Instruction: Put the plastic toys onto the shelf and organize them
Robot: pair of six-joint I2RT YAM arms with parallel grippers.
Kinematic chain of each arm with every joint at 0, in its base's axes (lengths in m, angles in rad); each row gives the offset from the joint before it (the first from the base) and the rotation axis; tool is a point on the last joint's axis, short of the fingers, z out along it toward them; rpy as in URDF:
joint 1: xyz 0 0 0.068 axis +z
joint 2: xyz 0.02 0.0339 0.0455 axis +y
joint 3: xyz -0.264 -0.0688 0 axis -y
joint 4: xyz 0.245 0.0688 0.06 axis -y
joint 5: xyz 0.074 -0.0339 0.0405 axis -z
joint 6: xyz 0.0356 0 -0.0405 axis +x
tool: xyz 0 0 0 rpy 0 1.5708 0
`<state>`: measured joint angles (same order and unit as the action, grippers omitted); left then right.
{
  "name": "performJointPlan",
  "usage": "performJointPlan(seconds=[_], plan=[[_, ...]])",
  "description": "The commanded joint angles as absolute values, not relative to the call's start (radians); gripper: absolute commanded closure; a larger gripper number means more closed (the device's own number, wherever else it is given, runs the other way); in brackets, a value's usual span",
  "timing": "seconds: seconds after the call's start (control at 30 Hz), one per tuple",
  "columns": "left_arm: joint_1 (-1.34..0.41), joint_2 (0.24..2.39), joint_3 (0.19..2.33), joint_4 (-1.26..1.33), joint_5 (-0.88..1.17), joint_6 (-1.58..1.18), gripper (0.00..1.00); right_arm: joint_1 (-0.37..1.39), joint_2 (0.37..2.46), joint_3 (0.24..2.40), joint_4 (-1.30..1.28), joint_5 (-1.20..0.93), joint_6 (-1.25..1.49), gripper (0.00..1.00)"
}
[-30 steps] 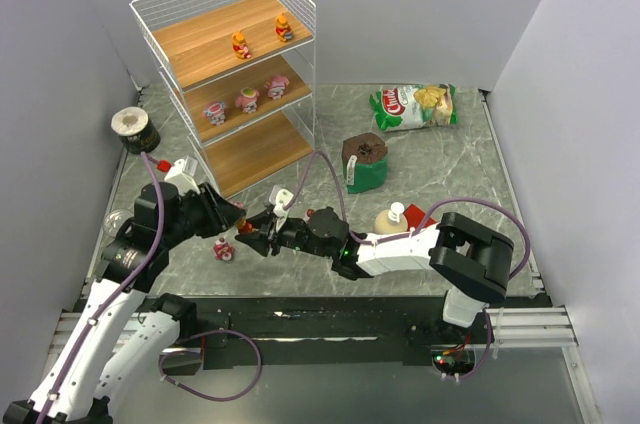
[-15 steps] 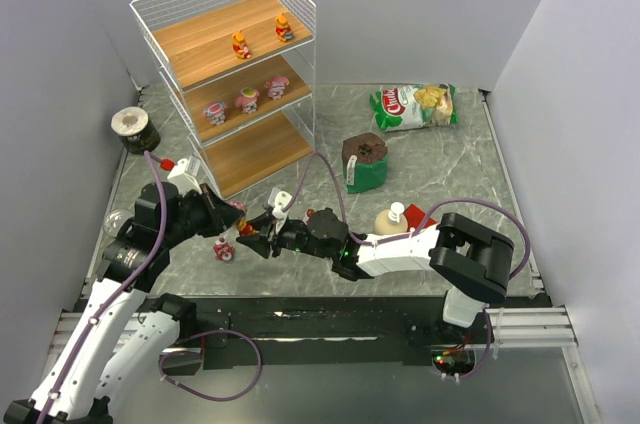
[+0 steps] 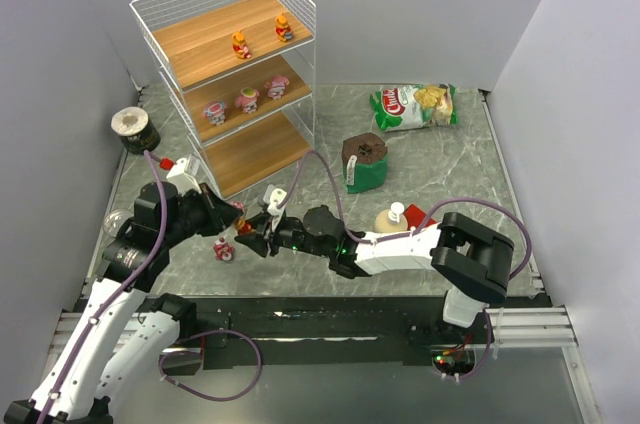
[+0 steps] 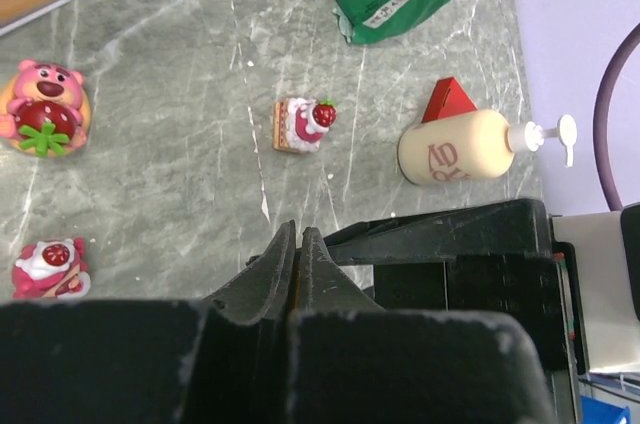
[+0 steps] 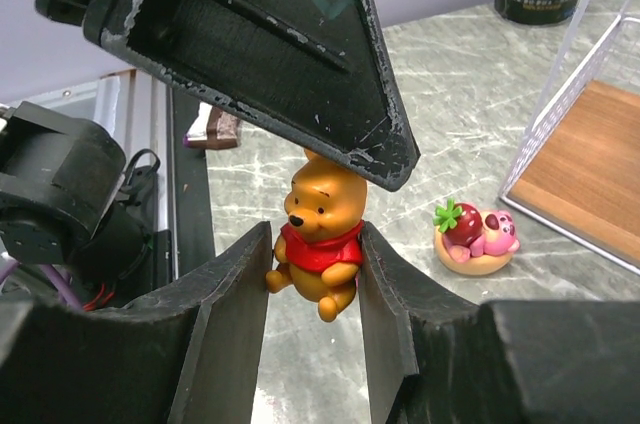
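My right gripper (image 5: 315, 234) is opening around an orange-yellow bear toy in a red shirt (image 5: 322, 239) above the table. My left gripper (image 4: 297, 231) is shut, its tips on the bear's head, with an orange sliver between the jaws. Both grippers meet in front of the shelf (image 3: 235, 74). Two orange-yellow toys (image 3: 241, 45) stand on its top tier and three pink ones (image 3: 247, 99) on the middle tier. On the table lie a pink bear with a strawberry (image 4: 42, 109), a cake-slice toy (image 4: 303, 125) and a pink-and-red toy (image 4: 48, 269).
A cream pump bottle (image 4: 460, 147) lies by a red box (image 4: 448, 99). A green bag (image 3: 365, 162) and a chips bag (image 3: 415, 104) sit further back. A dark can (image 3: 134, 128) stands left of the shelf. The right arm (image 4: 450, 244) lies under the left gripper.
My right gripper has barely moved. The left arm has barely moved.
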<state>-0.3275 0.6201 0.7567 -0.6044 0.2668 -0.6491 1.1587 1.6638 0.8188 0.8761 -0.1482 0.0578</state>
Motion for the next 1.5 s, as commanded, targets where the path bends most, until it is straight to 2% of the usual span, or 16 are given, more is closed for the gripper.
performJointPlan(seconds=[0.0, 0.07, 0.2, 0.33, 0.43, 0.73, 0.83, 1.2, 1.47], plan=[[-0.331, 0.629, 0.772, -0.614, 0.299, -0.652, 0.99, 1.158, 1.606, 0.911, 0.884, -0.103, 0.061, 0.46], [-0.331, 0.635, 0.772, -0.614, 0.287, -0.652, 0.99, 1.157, 1.612, 0.925, 0.859, -0.092, 0.06, 0.41], [-0.331, 0.646, 0.77, -0.615, 0.279, -0.653, 0.99, 1.158, 1.618, 0.956, 0.824, -0.081, 0.057, 0.38], [-0.33, 0.649, 0.772, -0.615, 0.272, -0.657, 0.99, 1.16, 1.624, 0.969, 0.796, -0.094, 0.06, 0.45], [-0.331, 0.649, 0.782, -0.621, 0.27, -0.647, 0.99, 1.161, 1.628, 0.974, 0.764, -0.123, 0.06, 0.46], [-0.331, 0.65, 0.795, -0.658, 0.264, -0.58, 0.99, 1.158, 1.612, 1.078, 0.487, -0.255, 0.012, 0.34], [-0.331, 0.649, 0.796, -0.663, 0.258, -0.575, 0.99, 1.152, 1.611, 1.114, 0.442, -0.285, 0.023, 0.33], [-0.331, 0.634, 0.805, -0.676, 0.245, -0.566, 0.99, 1.111, 1.585, 1.161, 0.255, -0.37, 0.023, 0.32], [-0.33, 0.634, 0.808, -0.678, 0.249, -0.566, 0.99, 1.08, 1.597, 1.169, 0.252, -0.413, 0.046, 0.34]])
